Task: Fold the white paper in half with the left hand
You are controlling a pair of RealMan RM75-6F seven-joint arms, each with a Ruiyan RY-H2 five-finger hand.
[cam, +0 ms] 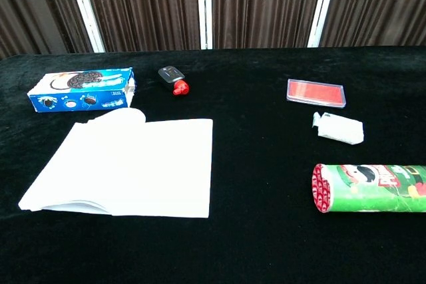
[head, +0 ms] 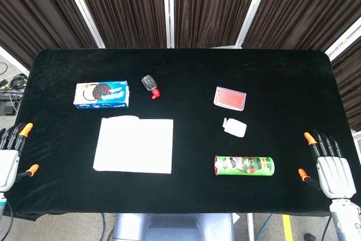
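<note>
The white paper lies folded on the black table, left of centre, its far left corner curled up; the chest view shows the white paper with two layers along its near edge. My left hand hangs at the table's left edge, fingers apart and empty, well clear of the sheet. At the right edge my right hand is also spread and holds nothing. Neither hand appears in the chest view.
A blue cookie box lies just behind the paper. A small red-capped bottle, a red flat case, a small white packet and a green chips can lie on the black table.
</note>
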